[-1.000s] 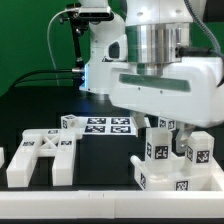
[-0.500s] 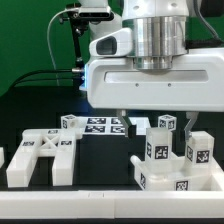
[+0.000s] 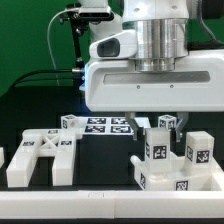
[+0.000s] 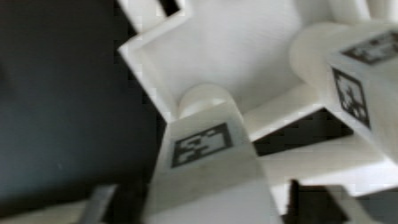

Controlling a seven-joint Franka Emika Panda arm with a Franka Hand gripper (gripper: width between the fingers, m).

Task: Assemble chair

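Well, at the exterior view's left a flat slotted panel (image 3: 40,158) of the chair lies on the black tabletop (image 3: 100,155). In the middle is the marker board (image 3: 108,125). At the right stands a cluster of upright blocks (image 3: 165,160), w/ the pincer (image 3: 151,118) directly above it.

In the wrist view the pincer straddles a leg (image 4: 210,150), jaws about half wide; if the fingers (image 4: 98,205) touch it already, I cannot tell.

Step in hand, I think: grasp this leg. To do it well, centre the leg btw. both jaws, squeeze evenly, and turn it in place to screw it into the base.

Parts are white plastic, matte, hard, blocky. The leg narrows to a rounded tip, and each part has a small b/w square tag.
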